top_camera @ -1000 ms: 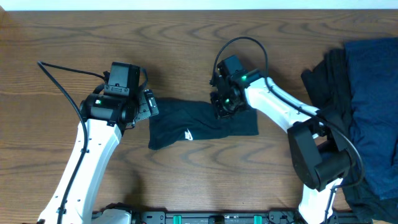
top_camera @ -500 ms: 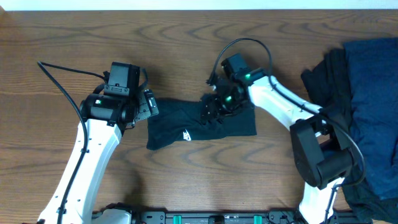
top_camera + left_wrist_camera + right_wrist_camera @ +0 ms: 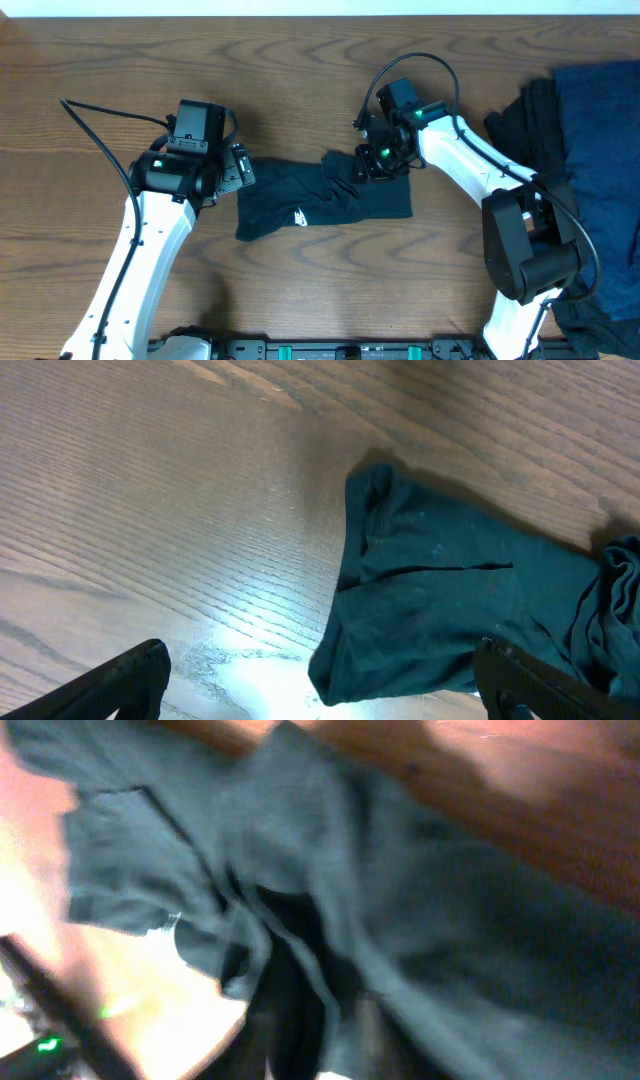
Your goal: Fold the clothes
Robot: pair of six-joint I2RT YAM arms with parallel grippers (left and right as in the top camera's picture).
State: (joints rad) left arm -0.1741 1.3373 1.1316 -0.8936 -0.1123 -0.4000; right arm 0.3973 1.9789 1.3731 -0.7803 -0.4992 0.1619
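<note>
Left gripper (image 3: 325, 685) fingers stand wide apart over the glare-lit wood-grain table (image 3: 150, 480), with the black T-shirt (image 3: 450, 600) lying flat just ahead of them. Right gripper (image 3: 372, 163) fingers hover beside a bunched fold in it. Behind that wrist lies a navy-and-black clothes pile (image 3: 600, 130).

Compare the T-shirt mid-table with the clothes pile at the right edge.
The T-shirt lies alone, spread in a strip; the pile is heaped, several garments overlapping. The T-shirt is black with a white logo; the pile shows navy too. Both are soft dark fabric.

Unreadable white logo (image 3: 301, 213) on black T-shirt (image 3: 385, 198)
</note>
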